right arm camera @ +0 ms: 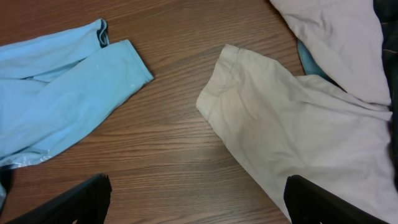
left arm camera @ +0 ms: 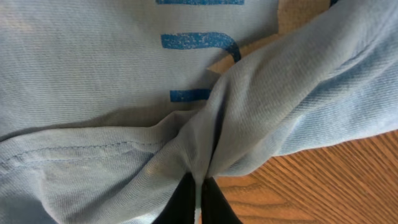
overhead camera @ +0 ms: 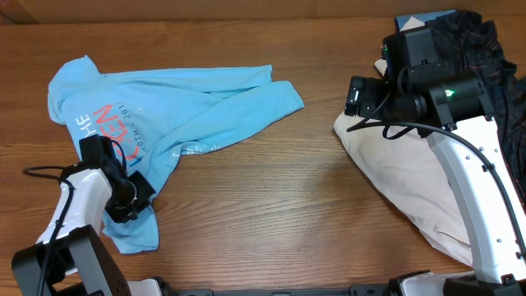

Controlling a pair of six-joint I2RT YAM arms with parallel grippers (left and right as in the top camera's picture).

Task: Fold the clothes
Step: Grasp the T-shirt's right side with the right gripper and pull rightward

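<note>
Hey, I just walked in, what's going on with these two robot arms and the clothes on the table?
The left gripper is pinched shut on a bunched fold of the light blue T-shirt, which lies crumpled on the left side of the table. The right gripper is open and holds nothing, hanging above the edge of the cream garment. A black garment is piled in the far right corner. None of the clothes looks folded yet.

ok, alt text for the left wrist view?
The left gripper is shut on a bunched fold of the light blue T-shirt, which fills most of the frame. Bare wooden table shows at lower right.
</note>
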